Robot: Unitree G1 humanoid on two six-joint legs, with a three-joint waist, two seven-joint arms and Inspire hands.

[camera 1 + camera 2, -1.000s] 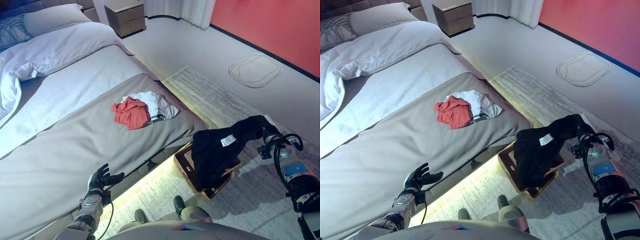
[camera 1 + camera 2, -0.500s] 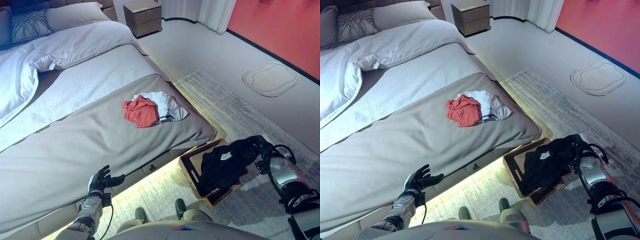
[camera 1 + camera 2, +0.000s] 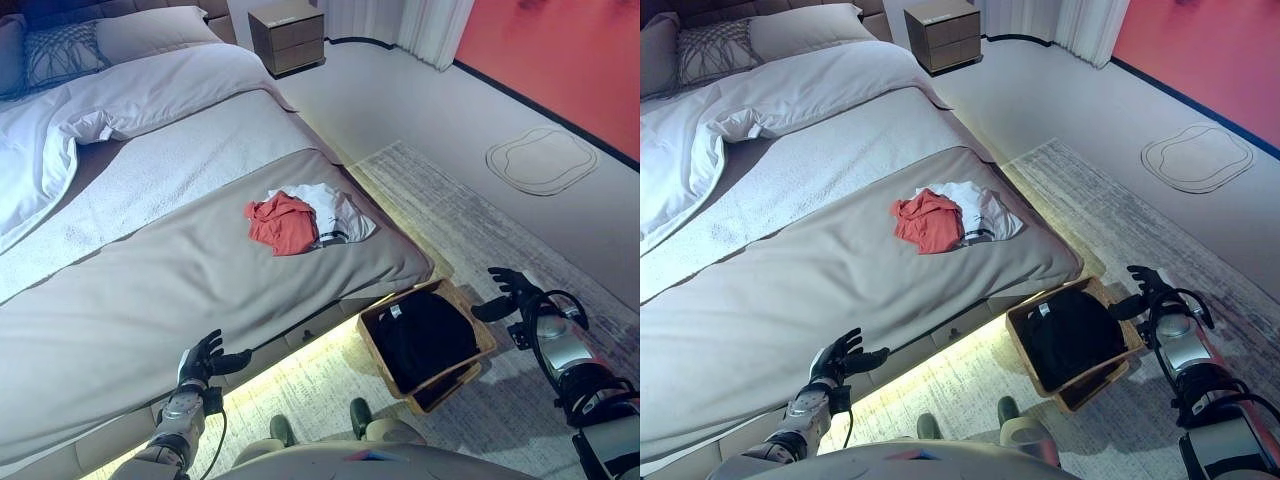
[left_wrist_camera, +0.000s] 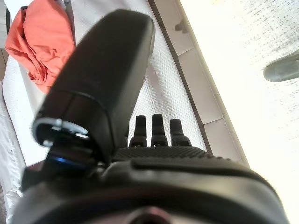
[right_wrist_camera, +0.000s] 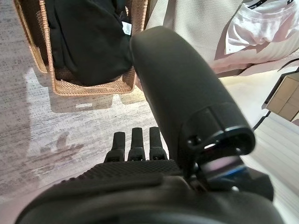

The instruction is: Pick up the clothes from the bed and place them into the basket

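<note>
A red garment [image 3: 281, 222] and a white garment [image 3: 335, 211] lie together on the grey bed cover [image 3: 150, 290], near its right edge. A black garment [image 3: 424, 336] lies inside the wicker basket [image 3: 378, 364] on the rug beside the bed. My right hand [image 3: 510, 291] is open and empty, just right of the basket; its wrist view shows the basket [image 5: 43, 44] and the black garment [image 5: 84, 39]. My left hand [image 3: 203, 358] is open and empty at the bed's front edge; its wrist view shows the red garment [image 4: 42, 39].
White duvet [image 3: 130, 95] and pillows [image 3: 60, 50] lie at the bed's head. A wooden nightstand [image 3: 288, 33] stands at the back. A pale rug [image 3: 470, 225] covers the floor by the bed. A flat white mat [image 3: 541, 158] lies near the red wall [image 3: 560, 60].
My right hand has let go of the black garment, which now lies down inside the basket. The hand has opened and lowered beside the basket. The left hand has not moved.
</note>
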